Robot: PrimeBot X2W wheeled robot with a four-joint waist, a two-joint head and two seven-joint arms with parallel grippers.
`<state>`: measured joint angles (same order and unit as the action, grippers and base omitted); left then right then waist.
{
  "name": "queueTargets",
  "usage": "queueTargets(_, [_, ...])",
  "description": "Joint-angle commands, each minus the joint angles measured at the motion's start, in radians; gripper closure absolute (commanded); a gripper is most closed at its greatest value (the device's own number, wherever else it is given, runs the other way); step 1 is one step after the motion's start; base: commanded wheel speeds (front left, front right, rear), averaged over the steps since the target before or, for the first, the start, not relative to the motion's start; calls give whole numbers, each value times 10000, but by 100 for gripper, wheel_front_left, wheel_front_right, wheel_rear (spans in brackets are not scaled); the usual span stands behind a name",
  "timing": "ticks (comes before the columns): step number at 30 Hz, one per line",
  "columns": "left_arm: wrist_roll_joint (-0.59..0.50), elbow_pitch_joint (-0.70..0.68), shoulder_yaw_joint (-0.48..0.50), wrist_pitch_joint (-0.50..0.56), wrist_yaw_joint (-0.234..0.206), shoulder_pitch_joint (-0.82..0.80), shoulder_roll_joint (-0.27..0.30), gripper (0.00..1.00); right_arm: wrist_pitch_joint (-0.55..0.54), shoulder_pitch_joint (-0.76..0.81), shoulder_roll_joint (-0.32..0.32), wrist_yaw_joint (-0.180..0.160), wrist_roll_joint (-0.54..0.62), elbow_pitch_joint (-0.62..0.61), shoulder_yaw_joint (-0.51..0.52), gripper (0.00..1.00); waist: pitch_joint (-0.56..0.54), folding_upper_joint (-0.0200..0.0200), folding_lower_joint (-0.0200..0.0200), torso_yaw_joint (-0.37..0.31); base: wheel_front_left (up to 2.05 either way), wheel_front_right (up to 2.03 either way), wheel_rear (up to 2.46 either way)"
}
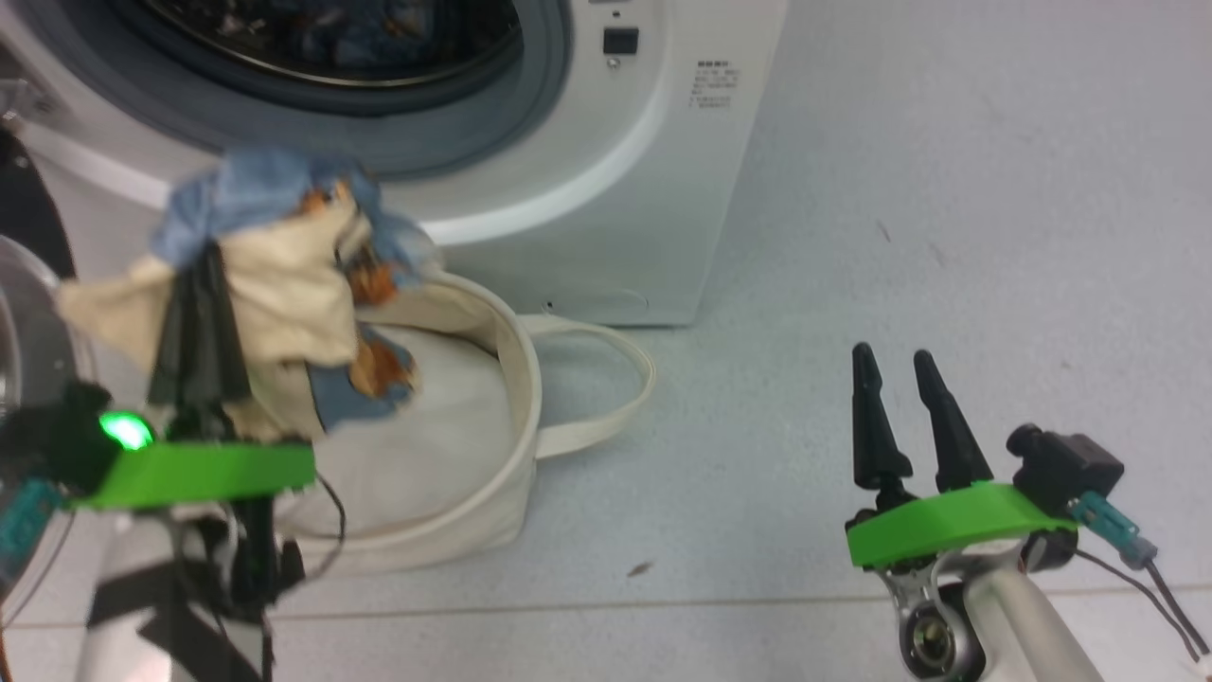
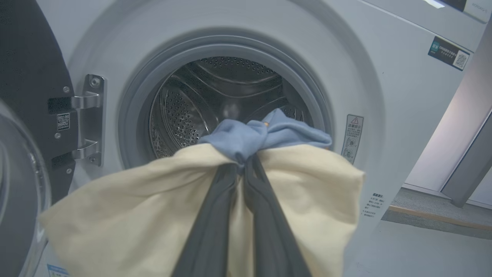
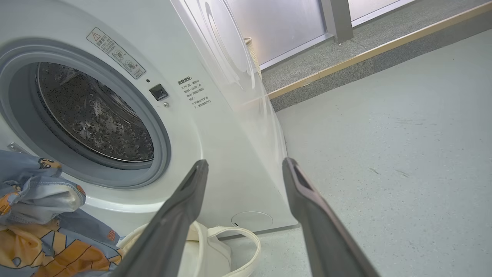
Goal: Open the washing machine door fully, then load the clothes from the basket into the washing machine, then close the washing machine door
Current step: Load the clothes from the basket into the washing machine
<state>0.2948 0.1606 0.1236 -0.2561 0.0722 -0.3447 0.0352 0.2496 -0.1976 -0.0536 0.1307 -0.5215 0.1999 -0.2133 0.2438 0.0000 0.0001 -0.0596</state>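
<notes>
One small blue fabric garment printed with orange-brown and cream cartoon figures (image 1: 275, 284) hangs bunched from your left gripper (image 2: 243, 169), whose two long dark fingers are pinched together on a fold of it. It is in the air above the round cream canvas basket (image 1: 519, 379) and just in front of the grey-rimmed steel drum mouth (image 2: 215, 96) of the white front-loading washing machine (image 1: 606, 189). Expect it to handle as light, limp cloth. It drapes to both sides of the fingers with its cream inner face showing, so the loose ends could trail and catch on the grey seal. A pinch on a gathered fold near the middle, as here, looks the sound place to hold it. Your right gripper (image 1: 893, 355) hovers over the floor, well apart, with its fingers spread and nothing between them. The left fingertips are buried in the fold, so you cannot tell how much cloth they have. The glossy black-rimmed glass door (image 2: 23, 77) is cut off at the frame edge. The garment is blurred in the head view, and the dark shapes inside the drum there are hard to make out.
</notes>
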Motion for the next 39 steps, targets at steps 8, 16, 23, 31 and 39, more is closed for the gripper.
queueTargets(8, [-721,111,821,-57,392,-2676,151,100,122,-873,34,0,138,-535,-330,0,1402,0,-1,-523,0,0,0])
queueTargets(16, [-1076,2121,1035,-57,541,-5994,617,100,122,-1381,34,0,156,-834,-507,0,3034,0,-1,-1122,0,0,0])
queueTargets(23, [-1565,4423,942,-57,560,-9380,1568,100,122,-1874,34,0,-97,-1199,-849,0,4709,0,-1,-1909,0,0,0])
queueTargets(31, [-2426,5655,484,-57,40,-12611,2268,100,122,-2257,34,0,-122,-1465,-927,0,6110,0,-1,-2363,0,0,0])
queueTargets(39, [-2498,6200,557,-57,-237,-12905,2340,0,122,-2343,34,0,-135,-1425,-894,0,6191,0,-1,-2320,0,0,0])
